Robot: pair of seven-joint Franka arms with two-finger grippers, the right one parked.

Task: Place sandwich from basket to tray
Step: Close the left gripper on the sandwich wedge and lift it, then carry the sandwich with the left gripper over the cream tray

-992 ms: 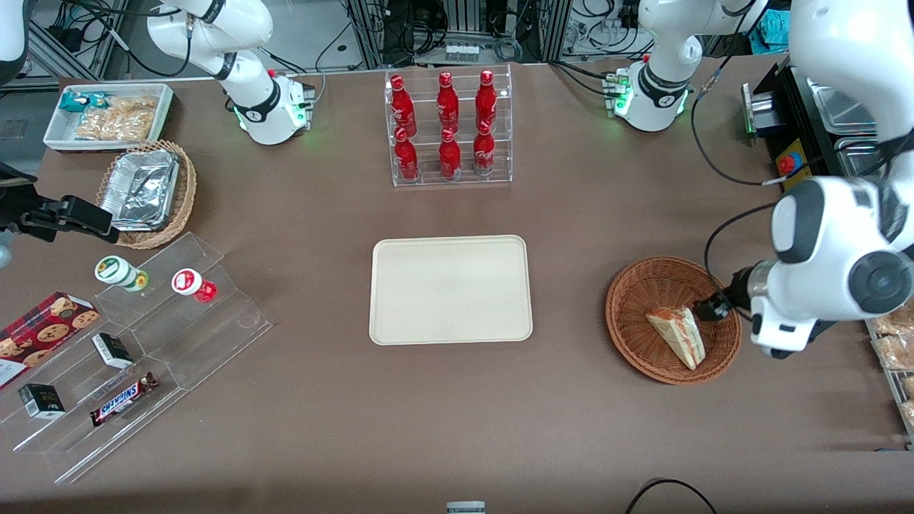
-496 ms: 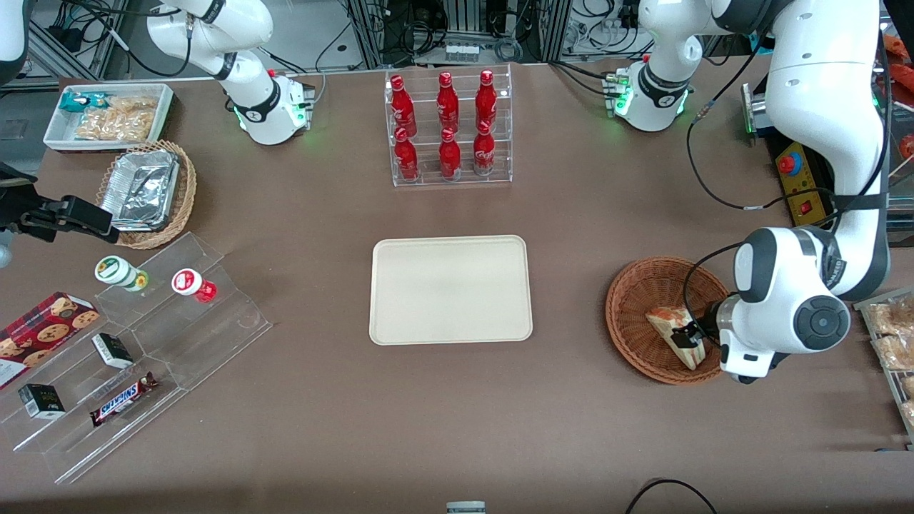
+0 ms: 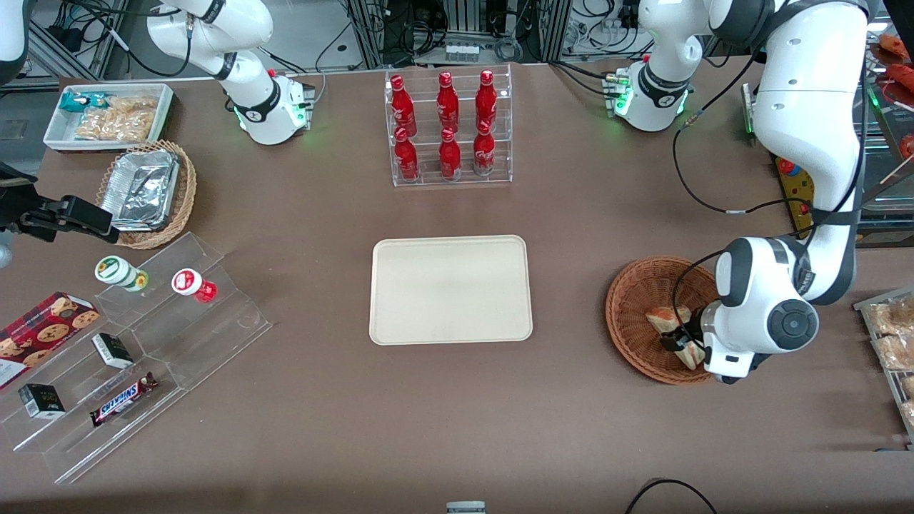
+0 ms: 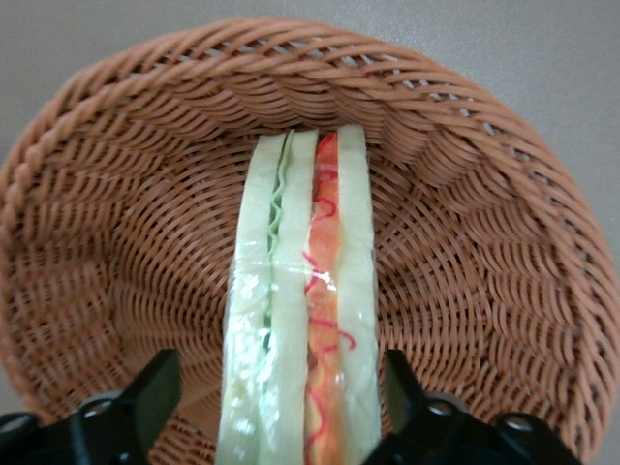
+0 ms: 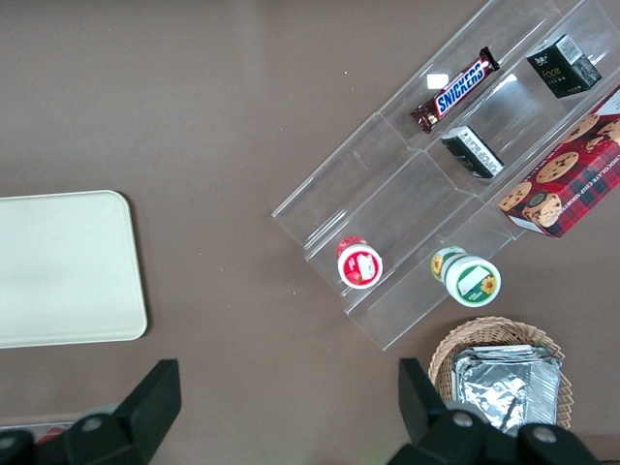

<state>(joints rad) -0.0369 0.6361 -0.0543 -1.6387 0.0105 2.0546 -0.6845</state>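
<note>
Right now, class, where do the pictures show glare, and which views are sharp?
Left wrist view: sharp; glare patches on the sandwich wrap; the hand straddles it, fingers open, in the basket. Front view: sharp; green lamp glow at the arm bases, foil trays glint. Right wrist view: sharp, evenly lit.

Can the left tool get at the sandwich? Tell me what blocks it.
Probably yes: the tool is down in the basket, open, its fingers either side of the sandwich; nothing lies between.

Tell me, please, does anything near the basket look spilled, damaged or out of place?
Nothing stands out. The sandwich lies wrapped and intact in the basket, the open end effector has a finger on each side of it, and the tray sits flat.
</note>
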